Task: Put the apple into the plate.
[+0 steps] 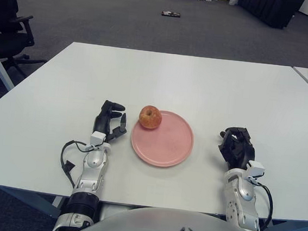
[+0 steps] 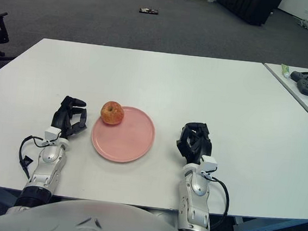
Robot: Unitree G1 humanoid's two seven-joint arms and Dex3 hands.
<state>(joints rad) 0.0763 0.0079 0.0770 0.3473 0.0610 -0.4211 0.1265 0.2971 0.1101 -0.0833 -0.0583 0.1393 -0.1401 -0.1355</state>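
A red-yellow apple (image 1: 150, 117) sits upright on the far left part of a pink plate (image 1: 168, 146) on the white table. My left hand (image 1: 111, 122) shows just left of the plate, fingers loosely spread and holding nothing, a short gap from the apple. Partly closed, my right hand (image 1: 237, 146) shows to the right of the plate and holds nothing.
The white table (image 1: 201, 82) stretches far beyond the plate. A second table (image 2: 304, 86) at the right carries dark devices. An office chair (image 1: 7, 22) stands off the table's far left corner.
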